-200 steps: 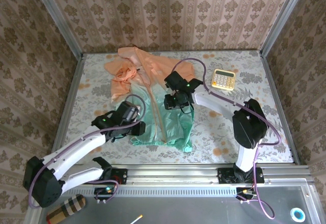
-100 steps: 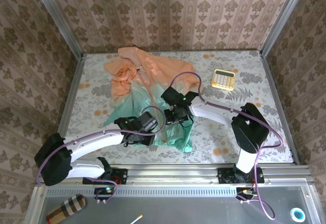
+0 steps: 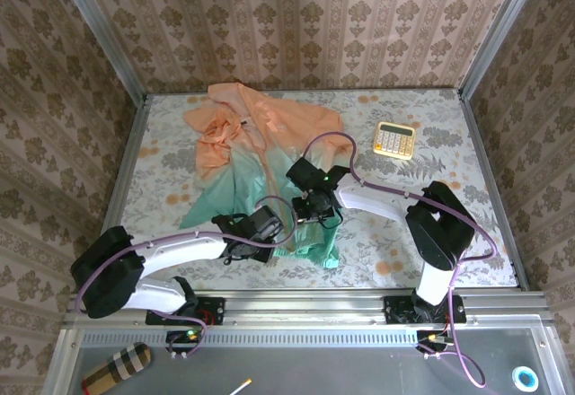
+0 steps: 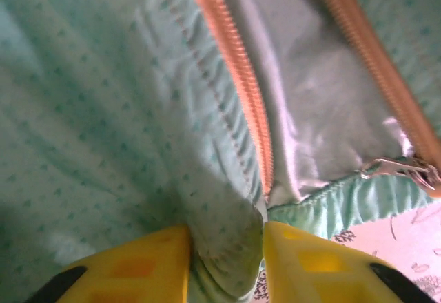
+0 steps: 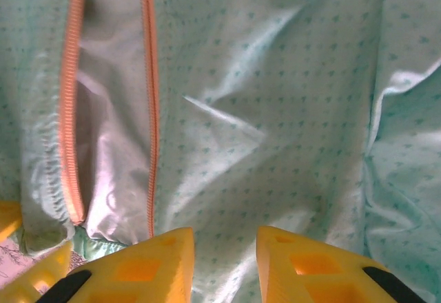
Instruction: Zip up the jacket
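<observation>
While the left jaws close on its mint hem, the jacket (image 3: pixel 260 157) lies unzipped, orange teeth parted.

Floral table (image 3: pixel 449 126) bears jacket (image 3: pixel 260 144) and calculator (image 3: pixel 394 139).

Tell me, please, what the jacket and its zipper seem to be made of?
The jacket looks like thin, glossy synthetic fabric, maybe nylon or polyester: it shines, creases sharply and carries a fine dot print. The zipper teeth look like orange moulded plastic or coil, matt and ribbed. The zipper pull appears to be silvery metal, judging by its glint.
</observation>
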`<action>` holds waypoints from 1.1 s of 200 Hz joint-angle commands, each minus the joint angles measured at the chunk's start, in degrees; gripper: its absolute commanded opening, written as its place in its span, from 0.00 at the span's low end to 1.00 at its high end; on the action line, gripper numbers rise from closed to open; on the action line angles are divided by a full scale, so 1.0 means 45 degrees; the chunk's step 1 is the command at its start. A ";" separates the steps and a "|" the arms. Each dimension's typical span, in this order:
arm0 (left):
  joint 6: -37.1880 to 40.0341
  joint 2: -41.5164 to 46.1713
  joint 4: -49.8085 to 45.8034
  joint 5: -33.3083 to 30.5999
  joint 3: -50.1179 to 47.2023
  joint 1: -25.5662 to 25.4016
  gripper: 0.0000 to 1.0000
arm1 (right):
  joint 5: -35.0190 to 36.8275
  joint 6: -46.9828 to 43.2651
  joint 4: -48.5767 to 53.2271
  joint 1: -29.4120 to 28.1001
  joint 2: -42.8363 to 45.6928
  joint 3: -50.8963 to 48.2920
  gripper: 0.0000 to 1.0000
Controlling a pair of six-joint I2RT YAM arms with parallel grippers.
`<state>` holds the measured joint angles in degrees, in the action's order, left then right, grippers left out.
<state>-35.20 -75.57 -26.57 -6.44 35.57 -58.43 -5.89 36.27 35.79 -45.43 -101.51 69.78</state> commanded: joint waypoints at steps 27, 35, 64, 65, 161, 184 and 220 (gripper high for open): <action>-0.0054 0.1473 -0.0229 -0.0288 -0.0177 0.0356 0.00 | -0.0166 0.0221 -0.0306 -0.0049 -0.0324 -0.0405 0.25; -0.0039 0.1894 -0.0268 -0.0089 -0.0262 0.0617 0.00 | -0.0212 0.0240 -0.0353 -0.0043 -0.0368 -0.0464 0.25; 0.0029 0.3740 -0.0514 0.0652 -0.0526 0.1464 0.00 | -0.0236 0.0279 -0.0558 -0.0051 -0.0445 -0.0581 0.24; 0.0029 0.3802 -0.0518 0.0680 -0.0534 0.1492 0.00 | -0.0235 0.0289 -0.0564 -0.0056 -0.0447 -0.0583 0.24; -0.1885 0.7467 0.3345 0.5976 -0.2802 0.4963 0.00 | -0.1283 0.0381 -0.2044 0.0312 0.2150 -0.0103 0.29; -0.2712 0.7402 0.4951 0.7284 -0.3566 0.5747 0.00 | -0.2856 0.0877 -0.2835 0.0369 0.2071 -0.0057 0.32; -0.3273 0.7418 0.6290 0.8410 -0.4127 0.6415 0.00 | -0.4328 0.2134 -0.4785 0.0351 0.1852 -0.0661 0.34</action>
<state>-46.46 -42.59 -6.31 24.60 18.09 -30.98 -18.57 41.08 20.86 -43.86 -92.09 68.38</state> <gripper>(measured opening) 0.048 0.334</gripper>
